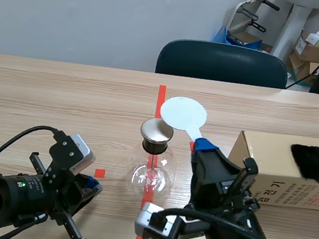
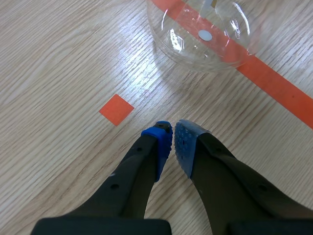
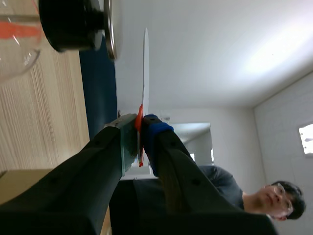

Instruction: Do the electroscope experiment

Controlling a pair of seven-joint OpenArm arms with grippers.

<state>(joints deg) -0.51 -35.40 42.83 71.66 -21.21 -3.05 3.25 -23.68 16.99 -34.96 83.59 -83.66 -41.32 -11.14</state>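
Nearest, the left tool (image 2: 172, 139) rests closed on nothing, with the clear round glass flask of the electroscope (image 1: 151, 175) standing on the wooden desk (image 1: 63, 103) just ahead of it. The right tool (image 3: 139, 125) grips the orange-red handle of a flat white round paddle (image 1: 183, 113), held near the flask's round silver metal cap (image 1: 157, 131) and seemingly apart from it. The step is judged to be withdrawing paddle from cap, so retreat slowly, disc level, without nudging the flask; the brown cardboard box (image 1: 269, 166) with black fur cloth (image 1: 316, 163) lies beyond.
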